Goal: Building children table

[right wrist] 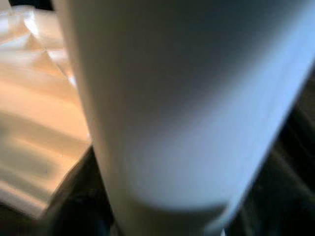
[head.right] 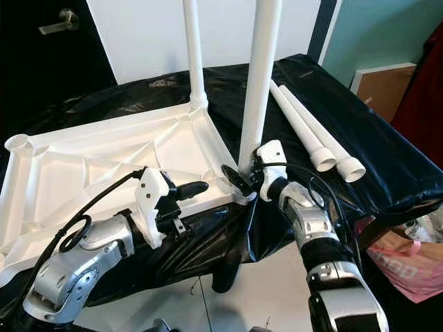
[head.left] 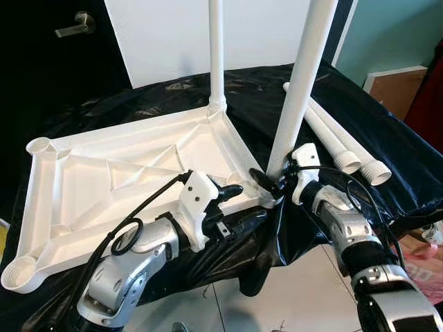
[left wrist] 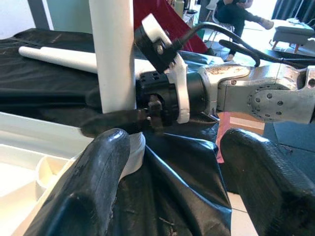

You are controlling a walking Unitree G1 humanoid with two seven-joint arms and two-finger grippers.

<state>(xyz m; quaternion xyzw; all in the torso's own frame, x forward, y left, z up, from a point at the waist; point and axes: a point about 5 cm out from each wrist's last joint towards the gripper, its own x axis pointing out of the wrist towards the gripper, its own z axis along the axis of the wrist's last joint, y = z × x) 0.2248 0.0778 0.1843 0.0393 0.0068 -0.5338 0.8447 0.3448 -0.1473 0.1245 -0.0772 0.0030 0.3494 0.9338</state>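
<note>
Right now the right gripper has its two black fingers closed around the foot of the near leg, just above the corner socket of the upturned tabletop. Gripping that low probably lets it turn or press the threaded end home while the long tube stands upright. The left gripper waits just beside that same socket with its fingers spread wide and holding nothing, seemingly placed to steady the tabletop's near edge. At the far corner of the tabletop a second leg already stands in its socket. Beyond the near leg, two spare legs lie side by side on the black sheet, within reach for the two open sockets at the tabletop's other end.
</note>
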